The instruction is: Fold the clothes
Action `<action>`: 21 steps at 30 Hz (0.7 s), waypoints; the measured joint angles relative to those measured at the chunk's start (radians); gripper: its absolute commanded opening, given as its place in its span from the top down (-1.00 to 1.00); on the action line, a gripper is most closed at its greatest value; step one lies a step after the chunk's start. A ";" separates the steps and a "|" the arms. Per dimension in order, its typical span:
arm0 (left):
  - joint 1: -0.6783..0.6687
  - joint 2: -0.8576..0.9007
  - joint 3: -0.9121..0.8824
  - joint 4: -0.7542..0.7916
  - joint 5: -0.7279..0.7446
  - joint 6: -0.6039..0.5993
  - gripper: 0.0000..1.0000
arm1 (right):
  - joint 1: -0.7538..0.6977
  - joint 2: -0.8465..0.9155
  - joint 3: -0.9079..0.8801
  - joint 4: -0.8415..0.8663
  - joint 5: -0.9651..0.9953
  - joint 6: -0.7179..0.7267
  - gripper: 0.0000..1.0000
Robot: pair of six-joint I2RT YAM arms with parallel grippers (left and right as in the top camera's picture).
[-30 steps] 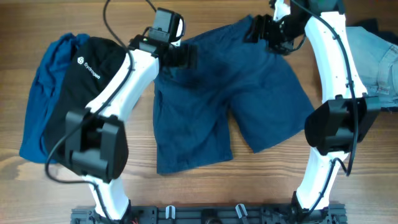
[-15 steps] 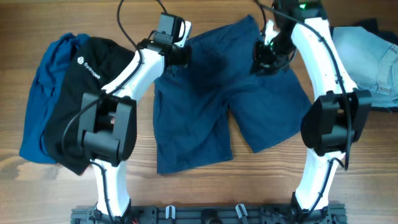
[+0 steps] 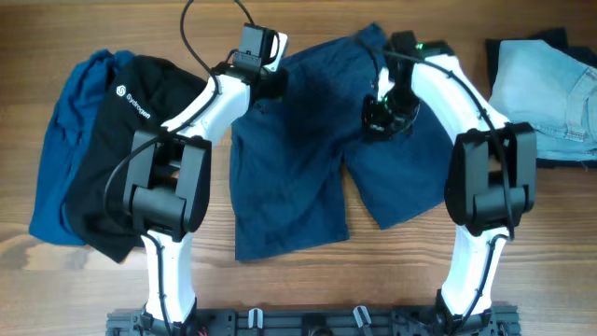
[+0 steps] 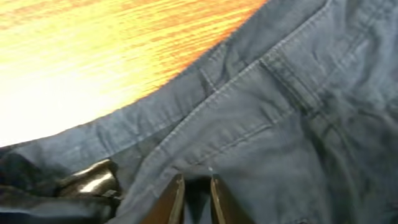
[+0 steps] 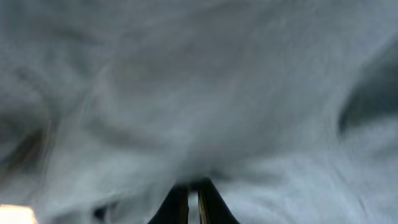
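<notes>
Dark navy shorts [image 3: 298, 159] lie spread on the wooden table, legs toward the near edge. My left gripper [image 3: 272, 84] sits at the far-left waistband; in the left wrist view it [image 4: 196, 180] is shut on a pinch of the shorts [image 4: 280, 124] just below the stitched band. Over the right half of the shorts, my right gripper [image 3: 378, 119] is shut empty over the blurred navy cloth [image 5: 186, 93] that fills the right wrist view around it [image 5: 193, 185]. A black top [image 3: 131, 140] with a small white logo lies on a royal-blue garment [image 3: 61, 149] at the left.
Pale blue denim [image 3: 546, 93] lies at the far right over a dark item. Bare wooden table [image 3: 522, 261] shows along the near edge and at the near right. Both white arms reach across from the near edge.
Both grippers went from open to shut, only the left on the shorts. The right gripper moved from the far-right waistband down and left over the shorts, nothing in its jaws. The left settled on the waistband.
</notes>
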 measured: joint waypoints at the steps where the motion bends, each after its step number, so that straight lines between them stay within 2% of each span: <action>1: 0.002 0.000 0.000 0.000 -0.004 0.000 0.75 | 0.000 0.000 -0.022 0.023 0.001 0.010 0.84; 8: 0.045 0.030 0.000 -0.010 -0.018 -0.007 0.92 | -0.002 -0.009 -0.147 0.198 -0.010 0.089 0.67; 12: 0.063 0.058 0.000 -0.075 -0.036 -0.044 0.92 | -0.002 -0.018 -0.155 0.254 -0.008 0.113 0.40; 21: 0.081 0.051 0.034 -0.260 -0.089 -0.215 0.92 | -0.032 -0.023 -0.160 0.488 0.089 0.106 0.31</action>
